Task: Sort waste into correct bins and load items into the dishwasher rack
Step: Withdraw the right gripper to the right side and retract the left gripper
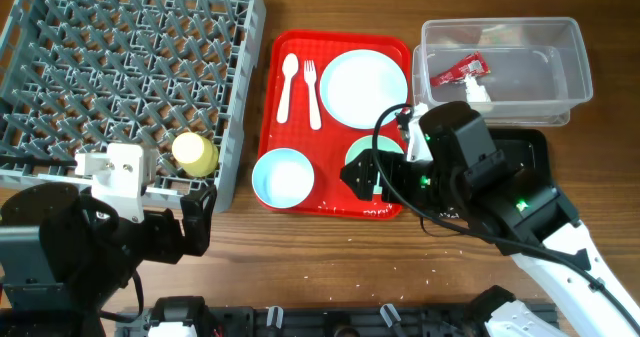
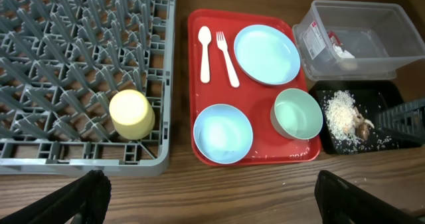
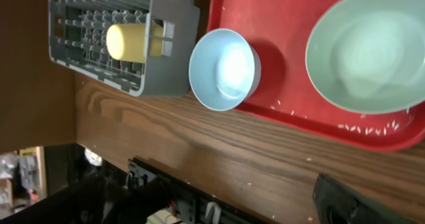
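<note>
Green bowl (image 2: 297, 113) sits in red tray's (image 2: 261, 98) corner w/ right claw (image 1: 370, 175) spread wide above it, left claw (image 2: 212, 204) also open; shallow rim pinch could slip, dropping it onto bench (image 2: 265, 187).

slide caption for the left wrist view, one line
Yellow cup in the dishwasher rack; plate, blue bowl, green bowl, fork and spoon on the red tray.

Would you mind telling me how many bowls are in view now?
2: a blue bowl at the red tray's front-left corner, and a green bowl at its front-right, partly hidden overhead by the right arm.
</note>
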Tool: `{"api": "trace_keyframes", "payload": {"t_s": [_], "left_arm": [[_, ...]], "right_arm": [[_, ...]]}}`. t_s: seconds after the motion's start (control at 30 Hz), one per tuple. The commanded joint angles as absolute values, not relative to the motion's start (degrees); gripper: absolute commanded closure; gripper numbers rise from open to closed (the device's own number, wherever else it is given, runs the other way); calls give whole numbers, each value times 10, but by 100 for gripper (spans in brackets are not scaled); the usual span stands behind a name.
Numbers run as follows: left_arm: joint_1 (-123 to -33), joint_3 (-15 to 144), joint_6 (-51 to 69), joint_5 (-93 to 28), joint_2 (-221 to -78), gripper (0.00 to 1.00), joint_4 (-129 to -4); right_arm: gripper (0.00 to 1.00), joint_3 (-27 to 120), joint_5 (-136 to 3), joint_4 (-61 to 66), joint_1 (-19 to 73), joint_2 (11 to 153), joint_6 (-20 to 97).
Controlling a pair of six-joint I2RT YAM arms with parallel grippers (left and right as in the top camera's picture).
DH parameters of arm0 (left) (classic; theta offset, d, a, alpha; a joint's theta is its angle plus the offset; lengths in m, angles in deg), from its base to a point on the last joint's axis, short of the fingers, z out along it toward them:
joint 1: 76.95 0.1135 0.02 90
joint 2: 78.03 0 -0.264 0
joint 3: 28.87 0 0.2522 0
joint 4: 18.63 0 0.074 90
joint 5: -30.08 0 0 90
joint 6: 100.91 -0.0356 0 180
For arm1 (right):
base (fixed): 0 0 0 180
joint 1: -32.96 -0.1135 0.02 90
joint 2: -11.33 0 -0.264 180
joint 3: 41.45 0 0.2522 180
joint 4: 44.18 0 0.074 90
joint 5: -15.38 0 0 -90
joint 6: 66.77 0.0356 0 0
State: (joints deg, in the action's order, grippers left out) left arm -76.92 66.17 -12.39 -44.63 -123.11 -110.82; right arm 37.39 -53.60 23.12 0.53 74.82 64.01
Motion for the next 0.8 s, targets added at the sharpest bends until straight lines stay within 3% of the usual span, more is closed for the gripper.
{"api": "trace_keyframes", "payload": {"t_s": [0.0, 0.17, 0.33, 0.5, 0.6, 0.77], "left_arm": [[-772, 663, -137, -450, -1229, 0, -1107], [-772, 663, -137, -450, -1229, 0, -1107], [-772, 663, -137, -450, -1229, 0, -1107], [-772, 663, -137, -450, -1229, 0, -1107], [-772, 663, -137, -450, -1229, 0, -1107], [-772, 663, -137, -450, -1229, 0, -1107]], "right_arm": [[0, 380, -564, 206, 7, 663, 499], [0, 346, -844, 186, 9, 442, 408], [0, 195, -766, 96, 122, 294, 276], [0, -58, -613, -131, 253, 213, 299], [0, -170, -567, -193, 282, 125, 298], [0, -226, -596, -211, 285, 115, 293]]}}
